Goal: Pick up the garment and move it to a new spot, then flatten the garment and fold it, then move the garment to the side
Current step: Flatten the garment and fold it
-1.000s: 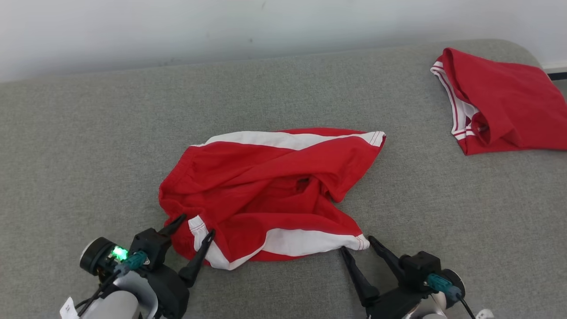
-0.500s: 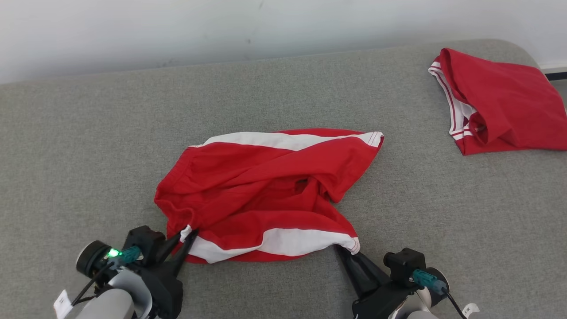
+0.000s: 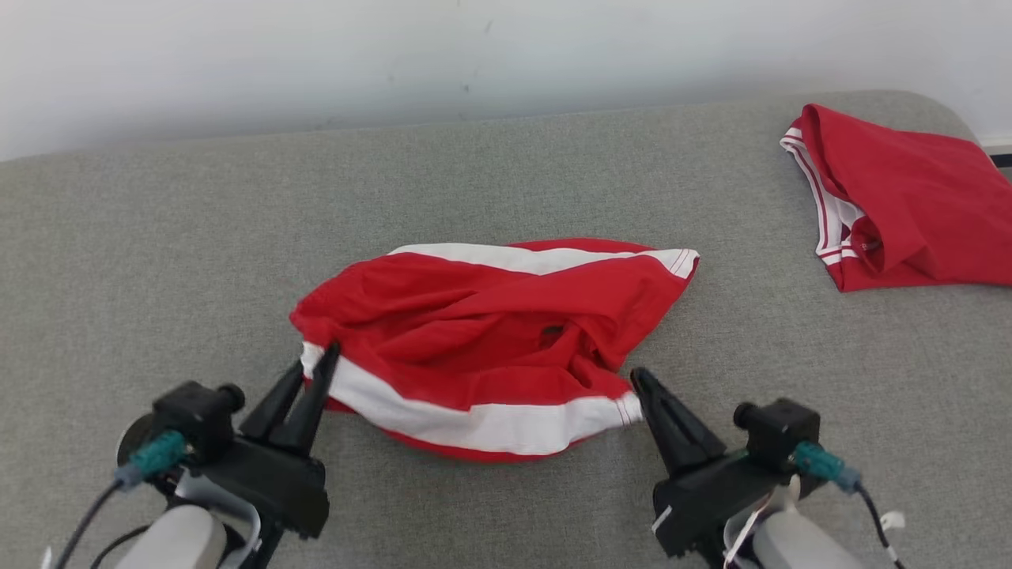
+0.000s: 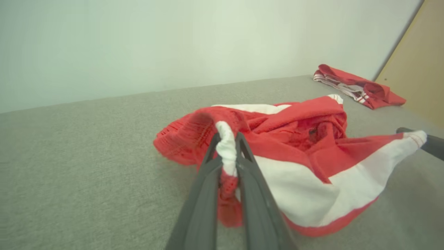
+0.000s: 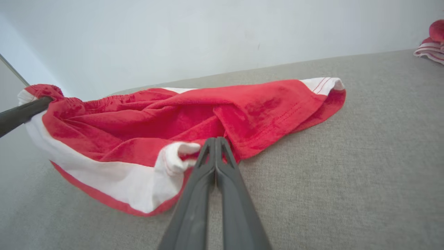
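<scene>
Head view, contents:

1. Crumpled red fabric garment with white side bands [image 3: 490, 332]. It lies at the centre of the grey fabric-covered tabletop [image 3: 158, 261], bunched and creased. One white band runs along its 12 o'clock edge and another along its 6 o'clock edge. The 6 o'clock edge is stretched between the two grippers.

2. Left gripper [image 3: 319, 357], at 7 o'clock, with its dark fingers pointing toward 1 o'clock. The fingers are clamped on the garment's white-banded corner at its 8 o'clock end. In the left wrist view, white and red cloth is pinched between the two fingers, and the corner is raised off the tabletop.

3. Right gripper [image 3: 639, 378], at 5 o'clock, with its fingers pointing toward 11 o'clock. The fingers are pressed together on the garment's white hem corner at its 4 o'clock end. In the right wrist view, the hem is bunched just beside the closed tips.

4. Second red garment with white trim [image 3: 901, 197], folded, at 2 o'clock. It lies near the tabletop's rounded corner, well apart from item 1.

5. Pale plain wall [image 3: 316, 55], across 12 o'clock, behind the tabletop.
</scene>
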Tool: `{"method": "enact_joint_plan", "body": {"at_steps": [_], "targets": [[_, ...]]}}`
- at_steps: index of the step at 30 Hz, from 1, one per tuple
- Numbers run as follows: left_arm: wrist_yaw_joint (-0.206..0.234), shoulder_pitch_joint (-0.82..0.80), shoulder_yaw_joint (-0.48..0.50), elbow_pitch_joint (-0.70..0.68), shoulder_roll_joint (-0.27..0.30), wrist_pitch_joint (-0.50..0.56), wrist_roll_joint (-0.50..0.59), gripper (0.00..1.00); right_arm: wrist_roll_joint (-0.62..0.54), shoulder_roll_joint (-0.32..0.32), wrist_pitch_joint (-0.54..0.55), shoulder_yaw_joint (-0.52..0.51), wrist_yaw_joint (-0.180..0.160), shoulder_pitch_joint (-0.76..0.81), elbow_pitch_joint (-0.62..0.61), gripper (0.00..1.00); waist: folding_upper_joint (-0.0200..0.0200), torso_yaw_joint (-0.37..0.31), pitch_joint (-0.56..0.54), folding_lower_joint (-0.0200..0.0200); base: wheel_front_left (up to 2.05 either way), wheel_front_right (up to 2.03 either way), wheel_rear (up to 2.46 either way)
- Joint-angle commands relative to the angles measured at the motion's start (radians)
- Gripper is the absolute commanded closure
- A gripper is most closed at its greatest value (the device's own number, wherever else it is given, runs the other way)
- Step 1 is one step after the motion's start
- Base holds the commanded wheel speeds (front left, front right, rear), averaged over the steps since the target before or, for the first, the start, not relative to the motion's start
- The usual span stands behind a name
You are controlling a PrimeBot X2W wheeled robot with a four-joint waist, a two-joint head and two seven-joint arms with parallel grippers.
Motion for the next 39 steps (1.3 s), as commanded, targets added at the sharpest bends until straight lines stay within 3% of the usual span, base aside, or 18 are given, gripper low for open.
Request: {"method": "enact_joint_plan", "body": {"at_steps": [1,6,13,14,15,22,26,33,39], "targets": [[0.002,0.001,0.02,-0.017,-0.008,-0.004,-0.024,1.0,0.013,-0.009,-0.005,-0.004,-0.003,-0.016,-0.013,1.0,-0.0001,0.001,-0.003,0.0,0.0,0.0,0.0],[-0.004,-0.071,0.083,-0.055,-0.004,-0.002,-0.061,1.0,0.045,-0.048,-0.005,0.017,-0.003,-0.083,-0.063,1.0,-0.0001,-0.009,0.007,0.0,0.0,0.0,0.0],[0.003,-0.093,0.083,-0.012,0.011,0.023,-0.061,1.0,0.064,-0.074,-0.005,-0.015,-0.003,-0.093,-0.072,0.97,-0.0001,-0.023,0.021,0.0,0.0,0.0,0.0],[0.005,-0.079,0.08,-0.002,0.016,0.022,-0.056,0.53,0.059,-0.072,-0.005,-0.021,-0.003,-0.085,-0.073,0.53,-0.0001,-0.025,0.02,0.0,0.0,0.0,0.0],[0.011,-0.065,0.075,0.011,0.023,0.021,-0.047,0.0,0.055,-0.07,-0.005,-0.029,-0.003,-0.076,-0.074,0.0,-0.0001,-0.026,0.015,0.0,0.0,0.0,0.0],[0.058,0.051,0.117,0.004,0.05,0.0,-0.026,0.0,0.028,-0.071,-0.005,-0.135,-0.003,0.012,-0.104,0.0,-0.0001,-0.018,-0.03,0.0,0.0,0.0,0.0],[0.094,0.125,0.206,-0.067,0.042,-0.004,-0.004,0.0,0.0,-0.067,-0.005,-0.218,-0.003,0.079,-0.142,0.0,-0.0001,0.001,-0.06,0.0,0.0,0.0,0.0],[0.149,0.297,0.386,-0.247,-0.027,-0.003,0.128,0.0,-0.069,-0.051,-0.005,-0.326,-0.003,0.205,-0.212,0.0,-0.0001,0.03,-0.109,0.0,0.0,0.0,0.0],[0.141,0.413,0.481,-0.325,-0.102,-0.002,0.233,0.0,-0.106,-0.027,-0.005,-0.38,-0.003,0.293,-0.264,0.0,-0.0001,0.035,-0.134,0.0,0.0,0.0,0.0]]}}
